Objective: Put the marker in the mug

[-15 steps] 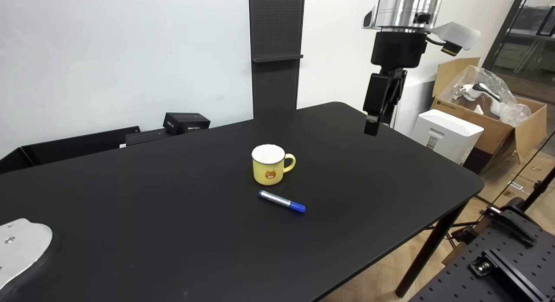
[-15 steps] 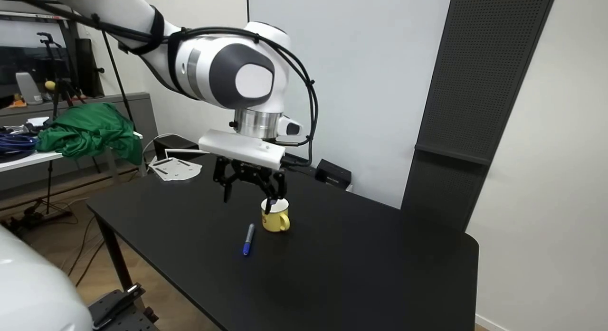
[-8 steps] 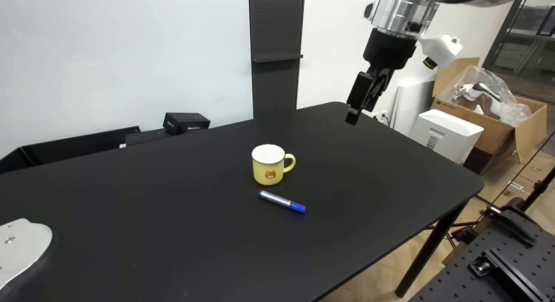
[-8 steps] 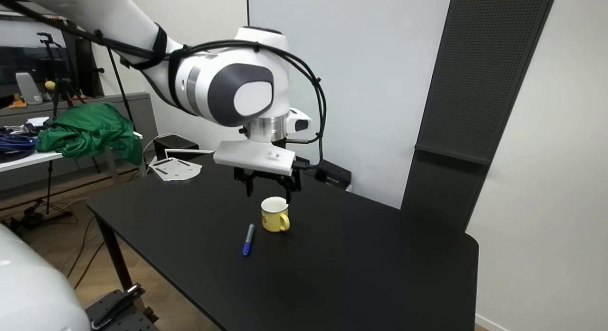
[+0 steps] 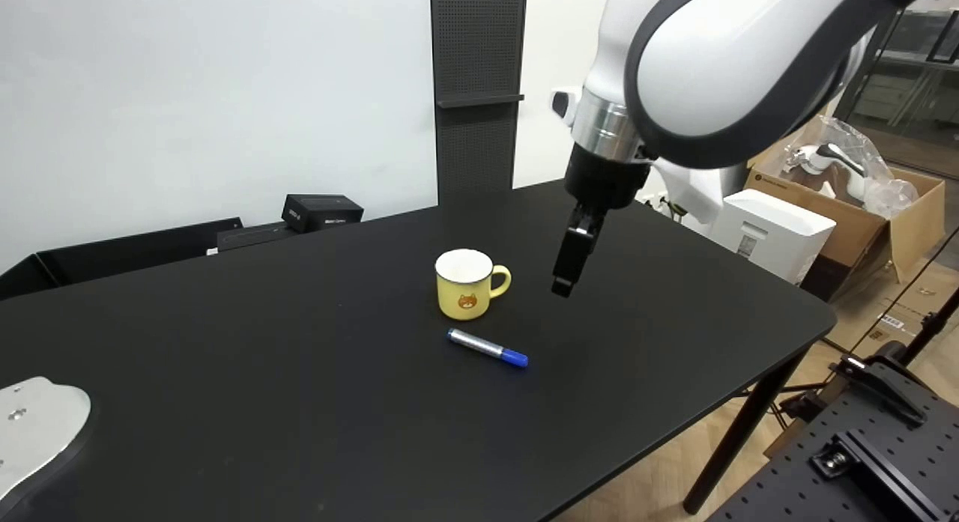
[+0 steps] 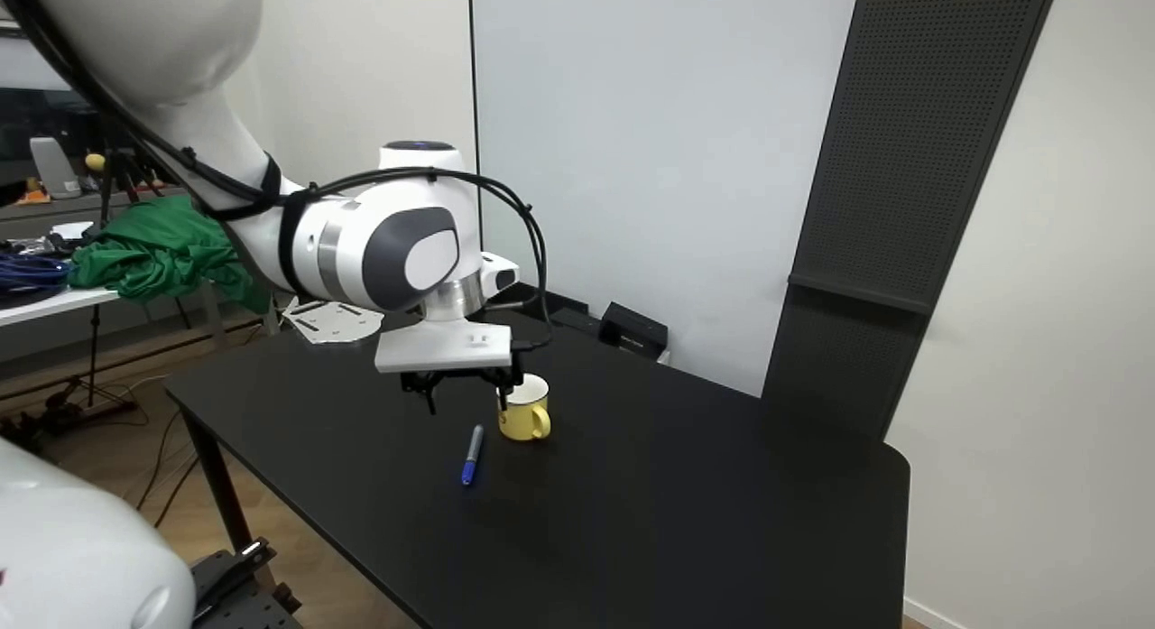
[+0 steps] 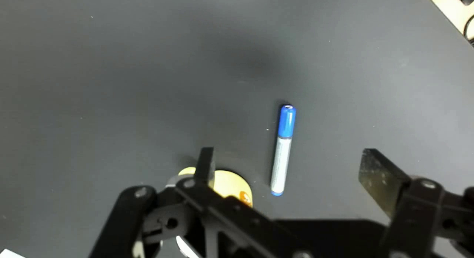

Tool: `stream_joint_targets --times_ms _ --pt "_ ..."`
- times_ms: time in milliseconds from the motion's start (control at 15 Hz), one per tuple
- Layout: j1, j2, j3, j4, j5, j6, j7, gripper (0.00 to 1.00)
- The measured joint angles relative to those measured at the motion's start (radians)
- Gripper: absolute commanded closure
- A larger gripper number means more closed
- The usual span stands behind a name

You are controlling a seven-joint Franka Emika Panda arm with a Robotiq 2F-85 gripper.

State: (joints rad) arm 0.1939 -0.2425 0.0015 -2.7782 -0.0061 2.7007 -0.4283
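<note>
One marker lies on the surface, just beside the mug. Your end effector hangs above, jaws wide apart, holding nothing. You're likely at the pick-up step; next, go down with one jaw on each side of it and squeeze.

white-shelled arm: dark grey panel, silver collar, black cables bound by black straps. gripper: black linkages, round screw heads, flat-faced fingertips.
</note>
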Motion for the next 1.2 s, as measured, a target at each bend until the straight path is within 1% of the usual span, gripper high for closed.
stream_joint_targets --times_ms 133,267,467,600,733,933,1067,1200 --pt "0.007 0.029 0.01 0.003 -0.006 0.019 0.0 0.0" --pt "0.006 0.032 0.01 0.003 -0.012 0.021 0.0 0.0" --pt "-0.011 0.042 0.015 0.007 -0.045 0.021 0.013 0.0" --pt "-0.022 0.077 0.03 0.018 -0.074 0.03 0.04 0.0" --pt "-0.027 0.139 0.057 0.041 -0.114 0.045 0.094 0.0" --pt "-0.029 0.258 0.101 0.099 -0.207 0.079 0.236 0.0" --pt "-0.024 0.337 0.111 0.148 -0.281 0.098 0.334 0.0" --pt "-0.017 0.397 0.111 0.189 -0.305 0.106 0.372 0.0"
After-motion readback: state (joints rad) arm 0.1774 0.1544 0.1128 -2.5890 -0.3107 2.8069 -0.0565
